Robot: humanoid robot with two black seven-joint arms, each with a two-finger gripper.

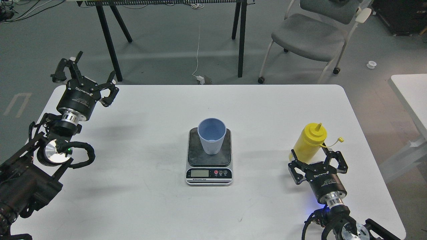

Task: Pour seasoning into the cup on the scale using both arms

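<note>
A white counter (133, 160) fills the lower part of the frame. Centre: light blue ribbed plastic cup (211, 136) on the small digital scale (209, 156). Lower right, the right tool (317, 159) straddles the yellow plastic squeeze bottle (309, 142), fingers spread. Upper left, the left tool (85, 71) gapes empty.

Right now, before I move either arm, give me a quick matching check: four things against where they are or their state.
1. light blue cup
2. yellow squeeze bottle
3. left gripper
4. digital scale

A. open, at the table's far left corner
B. between the right gripper's open fingers
C. standing on the scale platform
D. centre of the white table

Pairs: 1-C, 2-B, 3-A, 4-D
</note>
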